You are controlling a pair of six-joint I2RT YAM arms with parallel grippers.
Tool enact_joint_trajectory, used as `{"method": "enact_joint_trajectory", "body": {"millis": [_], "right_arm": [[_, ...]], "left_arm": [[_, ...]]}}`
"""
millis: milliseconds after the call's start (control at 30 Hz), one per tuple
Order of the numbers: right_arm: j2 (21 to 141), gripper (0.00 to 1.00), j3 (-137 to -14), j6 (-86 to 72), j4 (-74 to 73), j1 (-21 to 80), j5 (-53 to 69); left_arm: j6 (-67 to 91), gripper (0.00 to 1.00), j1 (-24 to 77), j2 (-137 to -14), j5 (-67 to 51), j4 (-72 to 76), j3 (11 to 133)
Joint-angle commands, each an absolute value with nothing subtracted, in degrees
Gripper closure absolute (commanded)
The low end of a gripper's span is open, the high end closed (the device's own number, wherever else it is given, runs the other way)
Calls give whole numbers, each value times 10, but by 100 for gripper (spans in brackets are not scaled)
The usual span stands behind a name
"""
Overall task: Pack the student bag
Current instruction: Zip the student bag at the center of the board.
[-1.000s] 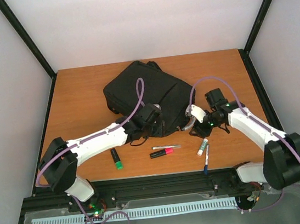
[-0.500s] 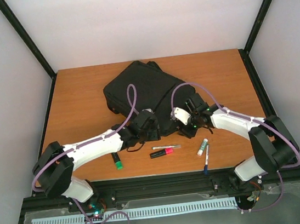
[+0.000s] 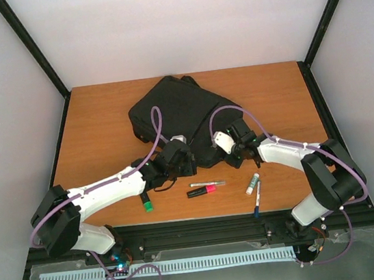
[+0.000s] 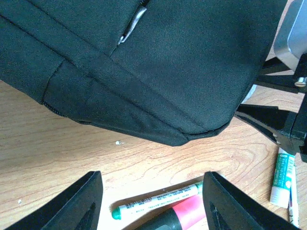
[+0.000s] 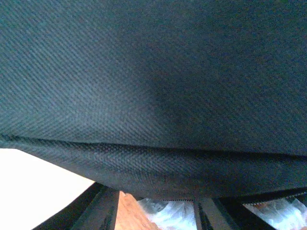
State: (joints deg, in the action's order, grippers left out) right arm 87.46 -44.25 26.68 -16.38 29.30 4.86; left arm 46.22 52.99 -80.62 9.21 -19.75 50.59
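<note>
Student bag (image 3: 180, 116) on wooden table (image 3: 101, 117), white walls (image 3: 178, 24), left end effector (image 4: 152, 176) apart, right end effector (image 5: 153, 203) unclear.

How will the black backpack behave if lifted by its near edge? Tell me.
Probably floppy: the backpack is soft woven fabric with folded seams, so it should sag. Likely grippy, not slippery, given the coarse weave. Unlikely to roll; it lies flat.

The large black soft backpack (image 4: 192, 72) is matt, finely ribbed woven cloth, its small silver zip pull (image 4: 133, 25) dull metal, the orange-brown counter (image 4: 43, 153) smooth wood grain with a faint sheen, and the white green-capped marker pen (image 4: 158, 199) glossy plastic with a printed label.
</note>
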Motion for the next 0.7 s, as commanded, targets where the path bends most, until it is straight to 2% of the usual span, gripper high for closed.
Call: {"method": "enact_joint_trajectory", "body": {"millis": [0,667], "right_arm": [[850,59,-432,269,-129,295,23],[881,70,-429,283,-139,295,1]], "left_arm": [[453,41,528,-802,102,-179,508],[460,40,528,-801,101,-171,498]]}}
